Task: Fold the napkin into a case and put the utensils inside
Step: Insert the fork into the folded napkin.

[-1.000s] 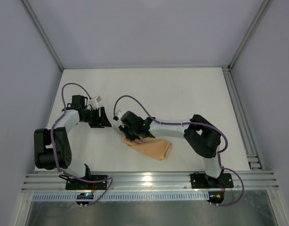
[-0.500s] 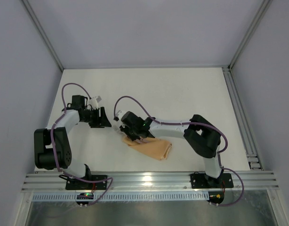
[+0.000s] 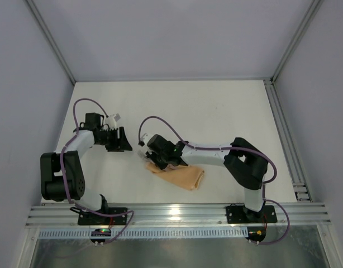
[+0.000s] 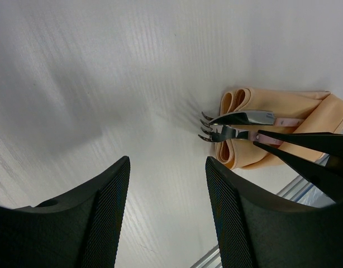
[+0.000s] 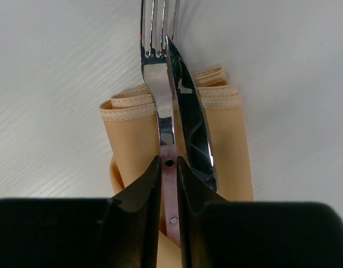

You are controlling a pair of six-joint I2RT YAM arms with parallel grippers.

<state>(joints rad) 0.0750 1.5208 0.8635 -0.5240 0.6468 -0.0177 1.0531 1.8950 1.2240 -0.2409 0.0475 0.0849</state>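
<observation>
The utensils (image 5: pixel 167 120) are a fork (image 5: pixel 155 61) and a knife (image 5: pixel 194 139) lying tight side by side over the peach case (image 5: pixel 233 156). Their heads stick out past its rolled, hemmed end onto the white table (image 5: pixel 60 67), near the front middle. The right gripper (image 5: pixel 168 167) has its fingers squeezed onto the fork's pink handle, just behind the metal neck. Can't quite tell if the knife is caught in that pinch too or just riding along. My take: they're light, stiff and slick, so a grip this narrow could let them swivel, and grabbing mid-handle seems the safest spot. The cloth is soft and floppy, and its layers would probably bunch if a tip drags across them. The left gripper (image 4: pixel 167 184) hangs off to the left over bare table, fingers spread, holding nothing.
</observation>
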